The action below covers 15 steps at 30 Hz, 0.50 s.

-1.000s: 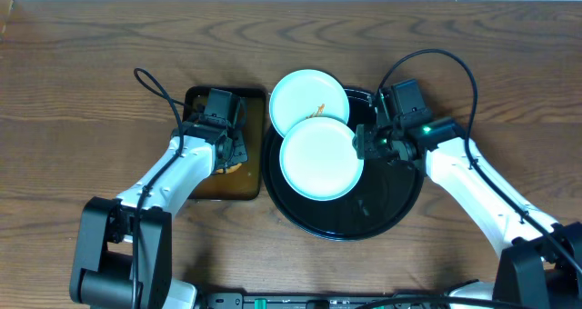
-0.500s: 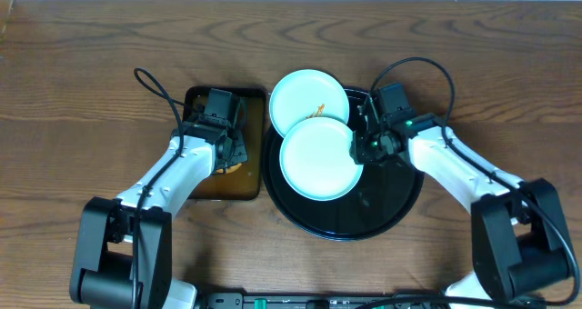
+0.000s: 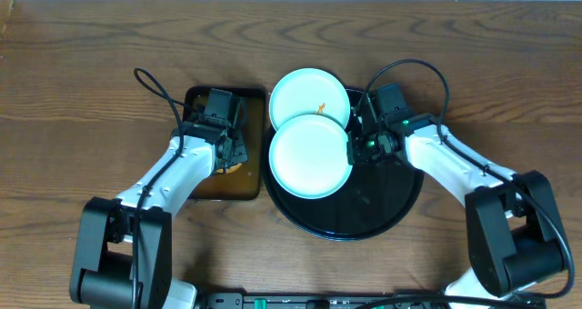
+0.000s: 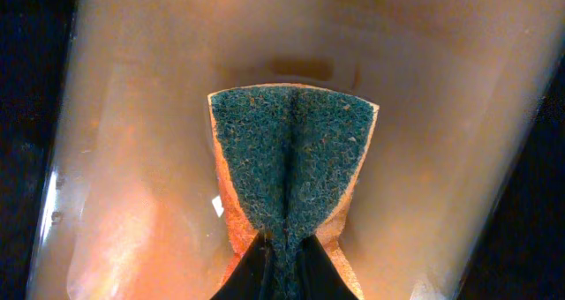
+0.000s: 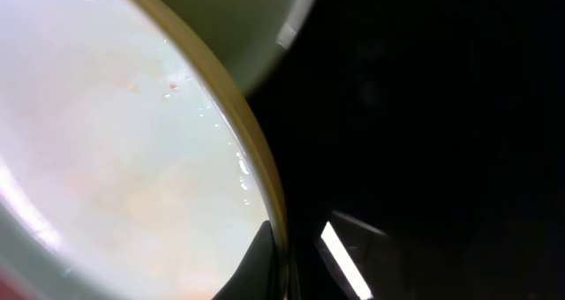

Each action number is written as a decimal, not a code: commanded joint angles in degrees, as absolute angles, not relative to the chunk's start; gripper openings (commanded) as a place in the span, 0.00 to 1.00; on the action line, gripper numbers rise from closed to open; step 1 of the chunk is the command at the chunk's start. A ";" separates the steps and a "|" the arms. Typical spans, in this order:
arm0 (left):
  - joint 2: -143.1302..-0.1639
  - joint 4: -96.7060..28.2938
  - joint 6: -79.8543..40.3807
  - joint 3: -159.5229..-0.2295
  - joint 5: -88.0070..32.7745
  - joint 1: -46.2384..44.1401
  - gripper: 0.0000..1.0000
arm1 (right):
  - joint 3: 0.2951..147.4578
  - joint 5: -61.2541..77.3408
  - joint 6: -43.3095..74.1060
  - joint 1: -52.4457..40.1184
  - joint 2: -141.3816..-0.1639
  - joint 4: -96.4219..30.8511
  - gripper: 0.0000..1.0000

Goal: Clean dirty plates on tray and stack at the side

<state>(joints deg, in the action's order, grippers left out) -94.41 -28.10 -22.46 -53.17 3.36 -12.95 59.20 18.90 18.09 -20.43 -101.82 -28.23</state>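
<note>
Two pale plates lie on the round black tray (image 3: pixel 382 209). The far plate (image 3: pixel 305 95) carries a small orange sauce squiggle, and the near plate (image 3: pixel 309 156) overlaps its front edge. My right gripper (image 3: pixel 356 145) is shut on the near plate's right rim. In the right wrist view that rim (image 5: pixel 256 159) runs between my right gripper (image 5: pixel 287 273) fingers, with the far plate (image 5: pixel 238 26) behind. My left gripper (image 3: pixel 232 153) hangs over the brown tray (image 3: pixel 205 186), shut on a green-and-orange sponge (image 4: pixel 291 150), which folds at the left gripper (image 4: pixel 284 265).
The rectangular brown tray (image 4: pixel 132 159) stands just left of the black tray. Dark wood tabletop (image 3: pixel 82 100) spreads to both sides. A black cable (image 3: pixel 150 82) loops behind my left arm and another arcs over my right arm.
My right gripper moved in to the near plate's right rim and shut on it. That plate slid a little to the left. The left arm stayed still.
</note>
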 commanded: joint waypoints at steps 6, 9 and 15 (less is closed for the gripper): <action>-94.70 -28.23 -22.13 -53.06 3.62 -12.78 0.08 | 59.96 26.15 16.88 -16.21 -94.39 -27.05 0.01; -94.70 -28.23 -22.13 -53.06 3.62 -12.78 0.08 | 59.94 25.52 16.84 -15.44 -94.43 -28.60 0.01; -94.70 -28.23 -22.13 -53.06 3.62 -12.78 0.08 | 59.94 16.82 20.16 -15.44 -94.41 -33.19 0.01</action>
